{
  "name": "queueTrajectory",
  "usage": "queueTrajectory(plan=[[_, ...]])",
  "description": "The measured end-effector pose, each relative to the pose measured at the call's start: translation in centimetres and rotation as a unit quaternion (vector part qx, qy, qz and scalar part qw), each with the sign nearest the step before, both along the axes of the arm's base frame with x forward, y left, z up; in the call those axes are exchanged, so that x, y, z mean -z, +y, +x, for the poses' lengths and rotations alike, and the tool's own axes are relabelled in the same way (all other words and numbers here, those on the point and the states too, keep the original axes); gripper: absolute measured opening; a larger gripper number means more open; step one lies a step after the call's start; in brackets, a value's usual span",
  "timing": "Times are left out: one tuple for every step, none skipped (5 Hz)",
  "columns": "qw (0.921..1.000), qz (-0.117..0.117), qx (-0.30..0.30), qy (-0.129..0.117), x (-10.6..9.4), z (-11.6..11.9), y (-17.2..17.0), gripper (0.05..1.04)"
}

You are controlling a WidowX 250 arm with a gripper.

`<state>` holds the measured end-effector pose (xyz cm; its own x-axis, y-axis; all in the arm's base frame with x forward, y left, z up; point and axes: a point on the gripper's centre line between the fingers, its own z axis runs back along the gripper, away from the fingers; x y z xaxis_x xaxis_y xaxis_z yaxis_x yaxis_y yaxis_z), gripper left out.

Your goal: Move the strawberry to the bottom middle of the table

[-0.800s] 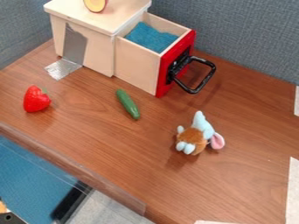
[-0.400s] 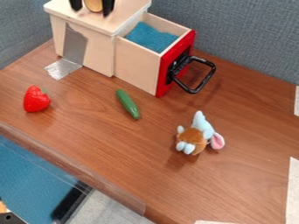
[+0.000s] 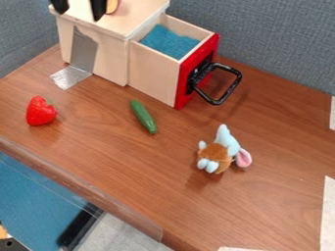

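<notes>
The tool point(image 3: 79, 7) is hanging at eleven o'clock, its fingers spread apart and gripping nothing; the toy strawberry point(image 3: 40, 112) is resting on the surface point(image 3: 124, 159) at nine o'clock.

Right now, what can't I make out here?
Camera view:
- Jaws' upper part: cut off by the top edge.
- Yellow piece on the wooden box: partly behind a jaw, top cut off.
- Drawer's floor: under blue material.
- Orange item: cut off by the left edge.
</notes>
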<state>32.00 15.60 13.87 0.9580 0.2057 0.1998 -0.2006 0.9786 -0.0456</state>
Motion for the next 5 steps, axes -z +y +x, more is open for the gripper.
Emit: queueTrajectory(plan=[[0.999, 0.016, 0.041, 0.003, 1.9, -2.4, 0.4, 0.999], [0.997, 0.026, 0.072, 0.011, 4.2, -4.4, 1.4, 0.999], [0.9931, 0.049, 0.105, 0.023, 6.2, -5.9, 2.0, 0.999], [0.9904, 0.06, 0.119, 0.038, 8.0, -7.1, 2.0, 0.999], [0.9895, 0.067, 0.117, 0.051, 9.4, -7.5, 2.1, 0.999]])
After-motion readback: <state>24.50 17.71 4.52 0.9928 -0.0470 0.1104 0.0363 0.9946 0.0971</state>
